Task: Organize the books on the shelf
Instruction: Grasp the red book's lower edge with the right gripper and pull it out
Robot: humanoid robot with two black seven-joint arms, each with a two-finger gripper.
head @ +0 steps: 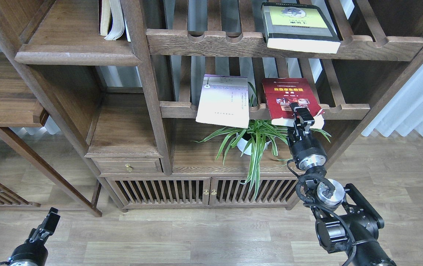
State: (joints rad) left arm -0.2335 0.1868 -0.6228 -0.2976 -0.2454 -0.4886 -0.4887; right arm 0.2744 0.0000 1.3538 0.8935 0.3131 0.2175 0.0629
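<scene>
The red paperback (289, 98) lies flat on the lower slatted rack (344, 110), its front edge hanging over the rail. My right gripper (302, 114) is at that front edge, with one finger over the cover; I cannot tell if it is closed on the book. The thin white-lavender paperback (224, 99) lies on the same rack to the left, also overhanging. The thick yellow-green and black-grey volume (300, 26) lies on the upper slatted rack (204, 44). The solid shelf (74, 55) is at the upper left. My left gripper (50, 218) hangs low at the bottom left, small and dark.
A few pale books (111, 18) stand at the right end of the solid shelf. A spider plant (255, 136) in a white pot stands under the lower rack, just left of my right arm. An upright post (148, 85) separates shelf and racks. A drawer (128, 166) and slatted cabinet doors (207, 190) are below.
</scene>
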